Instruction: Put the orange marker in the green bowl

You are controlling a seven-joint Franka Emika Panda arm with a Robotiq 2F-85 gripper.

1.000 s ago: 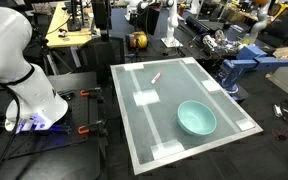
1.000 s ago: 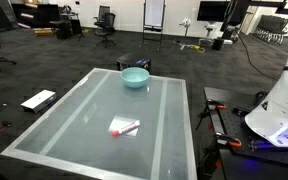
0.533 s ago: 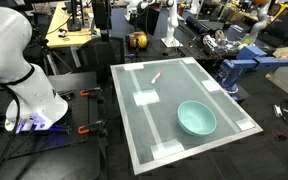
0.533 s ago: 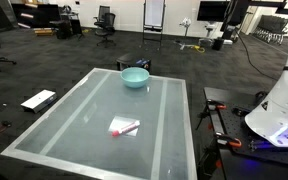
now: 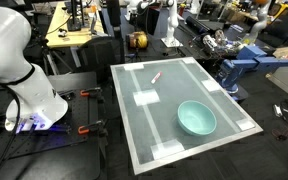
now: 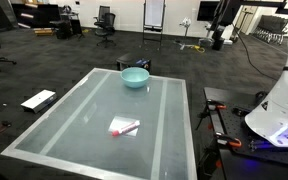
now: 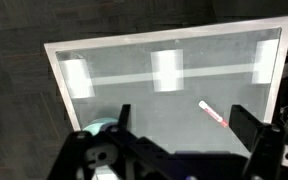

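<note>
Exterior view: the orange marker [image 5: 155,77] lies flat on the glass table [image 5: 134,135] near the far edge. The green bowl [image 5: 196,119] sits well apart from it, toward the near corner. The arm's base [image 5: 24,85] shows; the gripper is near the top of the frame.

Other exterior view: the same layout from the opposite end. The orange marker [image 6: 127,127] is near the camera and the green bowl [image 6: 135,77] is at the far end, with bare glass between them. The gripper is in view here too.

Wrist view: the gripper [image 7: 184,122] has its jaws spread wide with nothing between them, and it is high above the table. The orange marker [image 7: 213,114] lies diagonally, toward one finger [image 7: 246,124].

Handling, as a judgement: the marker is light and stiff, with a thin round barrel that is likely slick and will roll on the glass. Turn your wrist so the jaws close across the barrel, and take it mid-length. Come down nearly to the glass before closing, or it will skid away.
</note>
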